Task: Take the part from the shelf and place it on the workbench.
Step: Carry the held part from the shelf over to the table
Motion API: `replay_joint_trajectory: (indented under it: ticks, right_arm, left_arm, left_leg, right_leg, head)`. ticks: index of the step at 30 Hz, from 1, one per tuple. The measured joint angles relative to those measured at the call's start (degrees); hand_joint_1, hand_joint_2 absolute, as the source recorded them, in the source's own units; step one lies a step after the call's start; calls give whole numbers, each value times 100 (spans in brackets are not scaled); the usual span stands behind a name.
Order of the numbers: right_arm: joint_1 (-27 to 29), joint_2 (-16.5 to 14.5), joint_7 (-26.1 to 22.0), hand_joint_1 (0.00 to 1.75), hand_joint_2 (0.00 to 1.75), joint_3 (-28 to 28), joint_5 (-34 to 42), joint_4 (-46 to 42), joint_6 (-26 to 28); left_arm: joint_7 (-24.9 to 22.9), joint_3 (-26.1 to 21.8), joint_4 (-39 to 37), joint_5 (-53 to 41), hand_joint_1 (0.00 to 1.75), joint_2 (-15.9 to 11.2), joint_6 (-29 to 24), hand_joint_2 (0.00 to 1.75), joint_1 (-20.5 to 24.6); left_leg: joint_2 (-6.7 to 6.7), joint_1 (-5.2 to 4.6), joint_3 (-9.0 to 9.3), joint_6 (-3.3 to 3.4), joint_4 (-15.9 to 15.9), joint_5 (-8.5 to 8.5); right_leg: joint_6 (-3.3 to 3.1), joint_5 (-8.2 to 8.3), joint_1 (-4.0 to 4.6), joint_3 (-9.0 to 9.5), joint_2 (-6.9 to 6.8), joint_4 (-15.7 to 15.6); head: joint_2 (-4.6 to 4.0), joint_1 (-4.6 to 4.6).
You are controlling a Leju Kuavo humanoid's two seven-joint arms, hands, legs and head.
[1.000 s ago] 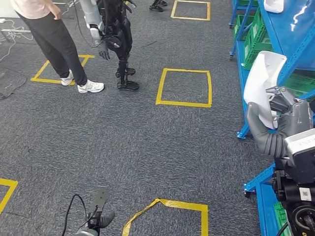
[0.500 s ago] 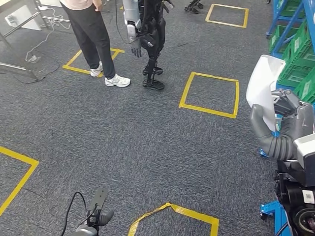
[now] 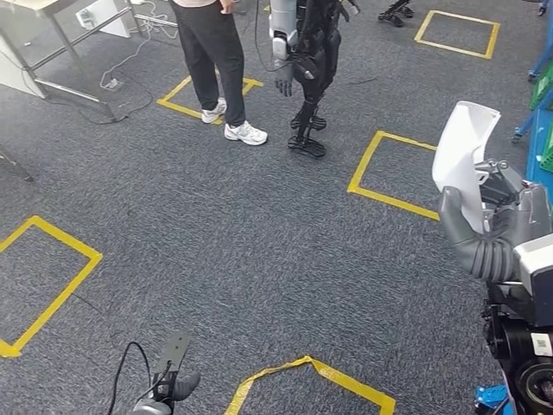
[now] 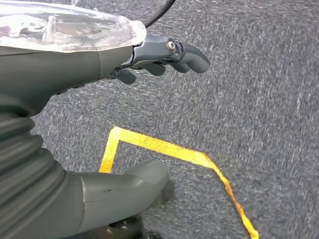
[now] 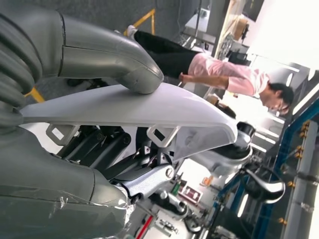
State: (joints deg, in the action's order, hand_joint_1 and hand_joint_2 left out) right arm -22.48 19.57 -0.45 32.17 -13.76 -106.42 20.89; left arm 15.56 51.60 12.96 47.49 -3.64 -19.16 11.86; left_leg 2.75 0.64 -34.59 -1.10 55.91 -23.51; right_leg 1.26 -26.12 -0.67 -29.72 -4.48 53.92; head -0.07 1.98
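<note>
**White part held high at three o'clock**

The white part sits up in the right hand, thumb clamped across its face, dark fingers tucked behind; its lower edge is hidden by the hand. Down at seven o'clock the left hand hangs over grey carpet, fingers together, holding nothing. At twelve o'clock stand a person, cut off at the waist, and another robot. No label reads clearly.

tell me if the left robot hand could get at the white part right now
Probably not easily: the left robot hand hangs low over the carpet, while the white part is held high by the right robot hand.
</note>
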Motion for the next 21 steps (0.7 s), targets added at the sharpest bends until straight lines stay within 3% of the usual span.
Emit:
replay_joint_trajectory:
  ticks: [1,3,5,7,9,10,11,13,15,17,19,21]
  right_arm:
    - [0,0,-5,175,175,-8,3,0,-5]
    - [-6,-4,-25,175,175,-20,19,0,-22]
    - [-24,-10,-69,175,175,-28,50,3,-46]
    - [-44,-15,-121,175,175,-37,78,12,-64]
    - [-49,-17,-154,175,175,-43,93,34,-67]
    - [-48,-17,-163,175,175,-46,99,48,-67]
    - [-47,-17,-170,175,175,-49,100,58,-67]
    - [-49,-18,-181,175,175,-66,100,64,-63]
    - [-47,-17,-191,175,175,-84,100,61,-59]
    - [-43,-16,-194,175,175,-92,99,59,-58]
    - [-46,-19,-193,175,175,-100,98,52,-57]
    - [-42,-26,-192,175,175,-116,96,46,-57]
  left_arm:
    - [0,0,0,4,0,-2,-2,175,7]
    - [1,0,0,19,0,-11,-10,175,8]
    - [9,0,0,37,0,-19,-16,175,4]
    - [25,0,0,45,0,-22,-21,175,16]
    - [38,0,0,46,0,-25,-25,175,24]
    - [42,0,0,44,0,-25,-25,175,21]
    - [43,0,0,39,0,-24,-25,175,18]
    - [42,0,0,21,0,-20,-25,175,17]
    - [33,0,0,8,0,-9,-25,175,21]
    - [18,0,0,5,0,-3,-25,175,15]
    - [7,0,0,5,0,-10,-27,175,-5]
    - [5,0,0,6,0,-13,-31,175,-5]
  left_leg:
    - [34,-19,73,40,-145,29]
    - [-73,-43,64,124,-164,20]
    - [-182,-28,84,196,-190,28]
    - [-289,-9,108,262,-211,42]
    - [-417,-25,111,298,-209,39]
    - [-493,-34,113,304,-206,37]
    - [-573,-40,118,306,-200,34]
    - [-730,-39,133,296,-181,23]
    - [-863,-39,125,266,-148,9]
    - [-974,-19,87,206,-141,18]
    - [-1037,2,61,140,-153,28]
    - [-808,-14,-53,92,79,-123]
  right_leg:
    - [31,-18,15,16,-42,2]
    - [95,-47,17,51,-126,-5]
    - [155,-159,-13,31,-22,116]
    - [181,-485,-36,-232,250,707]
    - [183,-817,-37,-657,396,1549]
    - [180,-853,-36,-799,418,1789]
    - [168,-765,-36,-835,430,1796]
    - [124,-321,-35,-609,516,1176]
    - [77,13,-39,-299,748,419]
    - [49,54,-26,-176,858,133]
    - [10,69,-24,-134,748,69]
    - [-49,103,-45,-76,612,-17]
  head:
    - [0,-6]
    - [0,-24]
    - [0,-32]
    - [0,-52]
    - [0,-64]
    - [0,-64]
    - [0,-66]
    - [0,-72]
    - [0,-78]
    - [0,-79]
    - [0,-78]
    - [0,-53]
